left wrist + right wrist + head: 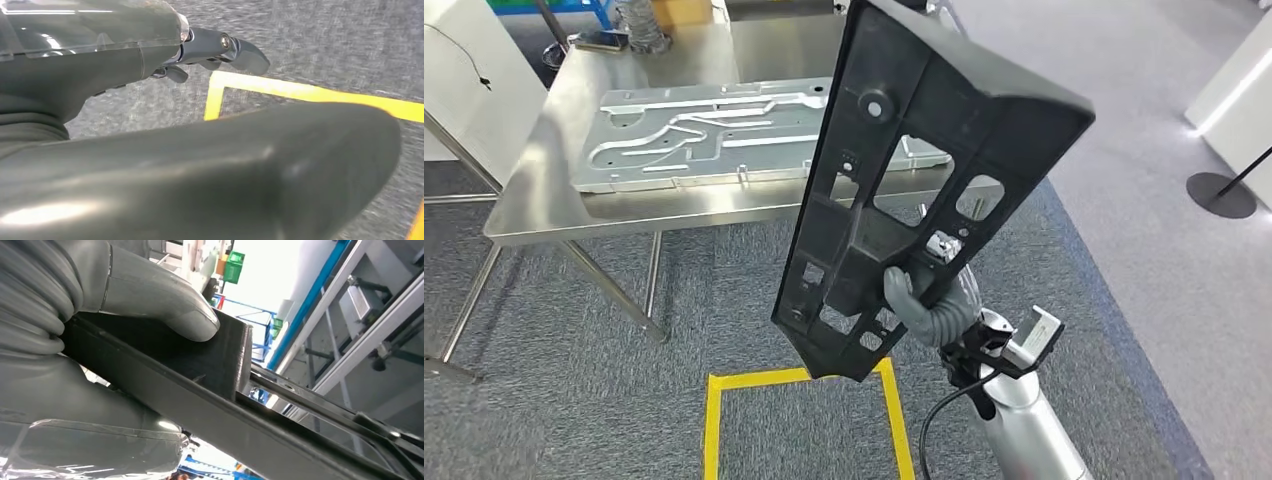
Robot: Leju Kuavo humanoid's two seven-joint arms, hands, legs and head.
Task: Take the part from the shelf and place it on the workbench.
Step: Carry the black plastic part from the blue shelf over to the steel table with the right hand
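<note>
My right hand [934, 300] grips the black plastic part [904, 180] near its lower end, fingers wrapped onto the frame; in the right wrist view my thumb [165, 305] lies pressed flat on the part's edge [200, 370]. The part is held in the air, tilted, its wide end uppermost and its narrow end pointing down toward the yellow tape square [714, 420] on the grey carpet [574, 350]. It hangs in front of the steel workbench [554, 190] and is not touching it (part of the bench is hidden behind it). On the bench lies a pale metal plate [704, 135] with pressed grooves, flat on the top. A dark cable [944, 410] runs along my right forearm. My left hand [150, 65] is seen in the left wrist view over the carpet [325, 40] and a corner of the yellow tape [215, 95]; the fingers [240, 50] visible there stretch out and hold nothing, though a large grey shape blocks much of that picture.
</note>
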